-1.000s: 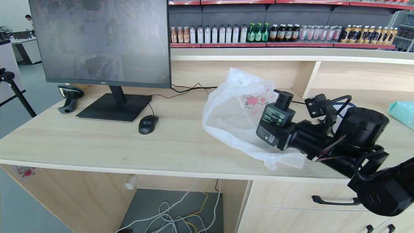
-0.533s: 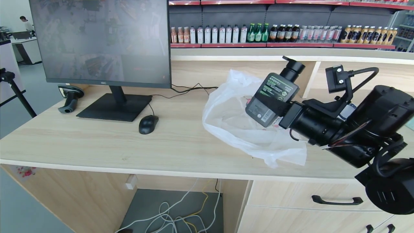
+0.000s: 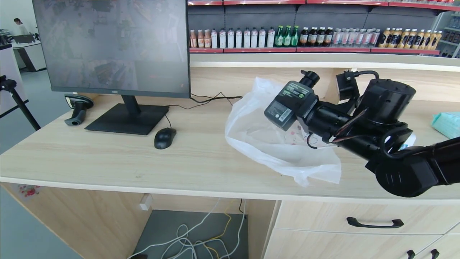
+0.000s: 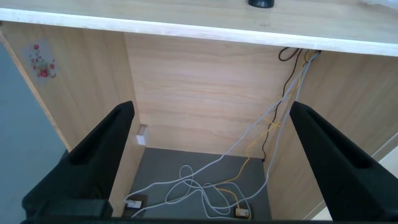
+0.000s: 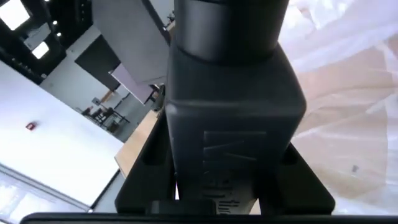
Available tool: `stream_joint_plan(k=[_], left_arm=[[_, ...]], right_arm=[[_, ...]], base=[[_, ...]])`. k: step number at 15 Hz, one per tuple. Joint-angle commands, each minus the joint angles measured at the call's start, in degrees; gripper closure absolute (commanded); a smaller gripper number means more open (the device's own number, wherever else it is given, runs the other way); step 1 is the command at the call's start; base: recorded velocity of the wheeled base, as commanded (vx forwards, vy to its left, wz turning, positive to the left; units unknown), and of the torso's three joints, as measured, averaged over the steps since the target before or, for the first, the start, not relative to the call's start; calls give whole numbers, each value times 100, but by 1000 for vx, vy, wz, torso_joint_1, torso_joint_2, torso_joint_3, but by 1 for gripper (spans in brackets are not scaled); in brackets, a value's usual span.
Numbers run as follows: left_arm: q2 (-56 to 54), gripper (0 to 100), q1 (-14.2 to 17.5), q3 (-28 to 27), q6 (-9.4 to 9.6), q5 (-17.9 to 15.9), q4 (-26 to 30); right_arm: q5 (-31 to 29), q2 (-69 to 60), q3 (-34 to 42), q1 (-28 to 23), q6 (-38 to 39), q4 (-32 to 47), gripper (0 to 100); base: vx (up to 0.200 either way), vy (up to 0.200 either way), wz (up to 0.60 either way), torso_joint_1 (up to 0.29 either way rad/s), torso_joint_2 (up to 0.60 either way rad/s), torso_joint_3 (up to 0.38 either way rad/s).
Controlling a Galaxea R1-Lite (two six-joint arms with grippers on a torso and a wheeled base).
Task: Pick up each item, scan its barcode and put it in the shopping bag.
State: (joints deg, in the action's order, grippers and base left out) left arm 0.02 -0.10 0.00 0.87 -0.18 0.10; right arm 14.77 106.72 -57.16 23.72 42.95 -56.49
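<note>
Lifted from low in front of the shopping bag a second ago, the dark pump bottle [image 3: 284, 106] now hangs higher and farther back, above the bag's crumpled mouth, its pump cap tilted up and away.

The pale wooden worktop [image 3: 107, 158] carries a large dark monitor [image 3: 111, 46] on its left half. The translucent white shopping bag [image 3: 258, 144] lies slumped on the worktop to the right of centre. Reaching in from the right, the right tool [image 3: 301, 104] is clenched around the bottle's body, and a barcode label faces down and to the left. In the right wrist view the bottle [image 5: 230, 124] sits between the fingers with the bag [image 5: 348, 124] behind it.

A teal pack [image 3: 447, 124] lies at the worktop's right edge. A black mouse [image 3: 165, 137] rests just right of the monitor's base, and a barcode scanner [image 3: 77, 109] sits left of it.

The left tool [image 4: 211, 162] is held out in front of the worktop, a little above its level, fingers spread wide and released, with loose cables [image 4: 205, 180] beyond.
</note>
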Motion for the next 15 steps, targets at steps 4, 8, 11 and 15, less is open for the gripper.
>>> stream_joint_plan(k=[4, 8, 11, 15], left_arm=[[-2, 0, 1, 0, 1, 1, -1], [-2, 0, 1, 0, 10, 1, -1], [-2, 0, 1, 0, 10, 1, -1], [-2, 0, 1, 0, 10, 1, -1]], right_arm=[[-45, -63, -840, -61, 381, 1870, 100], [-54, -28, -1148, -52, 856, 2872, 100], [-62, 139, -1104, -52, 864, 2977, 100], [-62, 499, -1500, 71, 873, 3004, 100]], base=[[0, 0, 0, 0, 0, 0], [0, 0, 0, 0, 0, 0], [0, 0, 0, 0, 0, 0], [0, 0, 0, 0, 0, 0]])
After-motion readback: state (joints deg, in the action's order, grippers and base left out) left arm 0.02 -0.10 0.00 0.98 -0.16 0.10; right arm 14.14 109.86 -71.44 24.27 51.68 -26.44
